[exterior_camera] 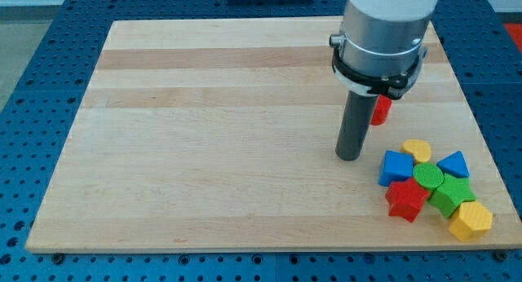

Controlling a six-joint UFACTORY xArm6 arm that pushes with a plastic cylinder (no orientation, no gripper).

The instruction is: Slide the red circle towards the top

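A red block (381, 109) lies right of the board's middle. The arm's body and rod hide much of it, so its shape is hard to make out; it may be the red circle. My tip (349, 157) rests on the wooden board (212, 127), below and slightly left of this red block, with a small gap between them. The tip is also left of a cluster of blocks at the view's lower right, apart from them.
The cluster holds a yellow heart (418, 149), a blue block (396, 167), a blue triangle (453, 164), a green circle (428, 176), a green block (451, 194), a red star (406, 200) and a yellow hexagon (471, 220) near the board's bottom right edge.
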